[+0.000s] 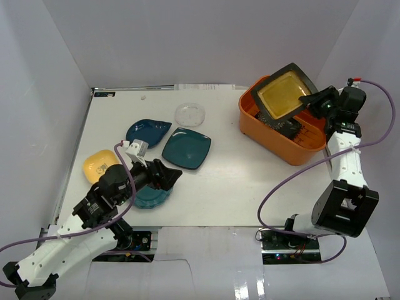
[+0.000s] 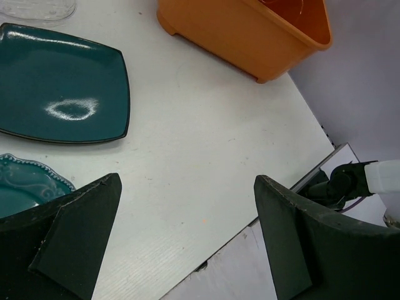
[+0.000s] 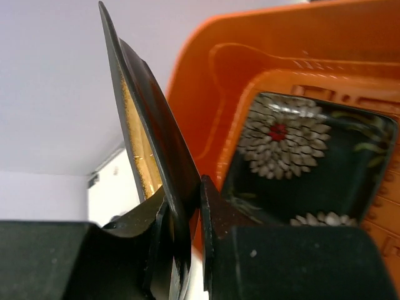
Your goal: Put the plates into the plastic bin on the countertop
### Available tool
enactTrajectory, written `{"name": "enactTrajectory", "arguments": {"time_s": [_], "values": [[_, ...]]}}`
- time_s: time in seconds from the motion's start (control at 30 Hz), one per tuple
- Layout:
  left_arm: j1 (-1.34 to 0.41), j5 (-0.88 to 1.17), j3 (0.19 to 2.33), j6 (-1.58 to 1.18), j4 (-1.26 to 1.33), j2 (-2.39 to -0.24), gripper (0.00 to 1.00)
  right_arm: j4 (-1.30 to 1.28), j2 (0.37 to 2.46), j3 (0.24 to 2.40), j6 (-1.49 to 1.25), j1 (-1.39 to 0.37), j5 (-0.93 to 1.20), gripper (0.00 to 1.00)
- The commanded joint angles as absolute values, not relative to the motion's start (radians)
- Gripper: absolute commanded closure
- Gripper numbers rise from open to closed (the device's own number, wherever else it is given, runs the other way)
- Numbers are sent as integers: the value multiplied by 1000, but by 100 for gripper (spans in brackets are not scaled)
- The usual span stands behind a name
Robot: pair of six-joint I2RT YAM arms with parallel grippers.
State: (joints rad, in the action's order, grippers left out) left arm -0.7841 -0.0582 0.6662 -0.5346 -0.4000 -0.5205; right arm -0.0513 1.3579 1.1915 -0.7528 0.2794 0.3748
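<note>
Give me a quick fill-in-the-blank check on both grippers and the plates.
The right gripper holds the amber square plate by its ____ rim above the orange bin.
The black floral plate lies ____ the bin.
The left gripper is ____ and empty, near the teal square plate.
Missing: black; inside; open.

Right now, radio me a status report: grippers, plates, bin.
Left gripper open, empty. Right gripper shut on amber plate, tilted above orange bin. Floral plate already inside; nothing blocking.
</note>
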Motion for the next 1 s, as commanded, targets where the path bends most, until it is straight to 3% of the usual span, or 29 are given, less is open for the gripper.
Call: {"name": "enactTrajectory", "arguments": {"time_s": [0.0,0.83,0.93,0.97], "values": [[-788,-37,686,-477,-423,-486,2,14,1394,1269,-721,291,325,92],[-788,-48,680,-483,-428,-521,2,-64,1681,1163,-654,304,261,91],[-788,-49,681,-480,-428,-528,2,-110,1680,1152,-621,304,212,65],[-788,-49,683,-480,-429,-531,2,-123,1677,1152,-609,304,197,47]]}}
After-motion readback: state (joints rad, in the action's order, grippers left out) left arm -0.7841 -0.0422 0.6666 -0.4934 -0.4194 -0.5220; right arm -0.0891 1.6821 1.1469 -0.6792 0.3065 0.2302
